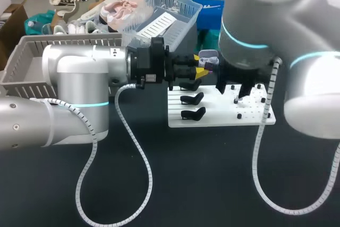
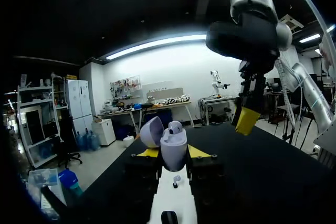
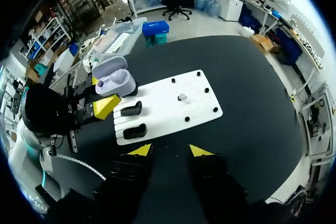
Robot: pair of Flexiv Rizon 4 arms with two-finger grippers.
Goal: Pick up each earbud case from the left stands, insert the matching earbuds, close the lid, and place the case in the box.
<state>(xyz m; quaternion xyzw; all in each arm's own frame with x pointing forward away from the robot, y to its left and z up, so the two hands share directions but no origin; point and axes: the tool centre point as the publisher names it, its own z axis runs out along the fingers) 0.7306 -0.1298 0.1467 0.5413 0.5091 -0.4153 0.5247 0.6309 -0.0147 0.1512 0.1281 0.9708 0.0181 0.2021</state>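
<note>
Left wrist view gives the clearest reading of progress: the left pincer (image 2: 173, 152) is clamped on the lavender earbud case (image 2: 173, 156), a yellow tip against each side, holding it upright above the counter (image 1: 186, 179). The lid (image 2: 151, 131) stands hinged open; one earbud (image 2: 175, 126) sits in the case, its rounded head poking up. Whether the second socket is filled I cannot tell from here. So the pick-up is done, and the loading is, by my judgement, about half done.

Right wrist view shows the right pincer (image 3: 170, 150) with its tips apart and nothing between them, hanging over the white board (image 3: 157, 114). A small pale thing among the pegs, probably the loose earbud (image 3: 182, 97) that belongs to this case, lies on the board ahead of the pincer and well apart from the case; it is not gripped.

Head view places the held case just beyond the board's far left corner; the three black stands (image 1: 192, 99) on the board's left half look bare, though the left pincer covers part of the farthest one, so I judge that no other case waits there. The grey basket (image 1: 69, 39), which I take for the box, sits behind the left arm; the arm hides much of its inside, and I cannot tell whether any case lies in it.

What is left, as I read it: seat the loose earbud, shut the lid, and carry the case to the basket.
</note>
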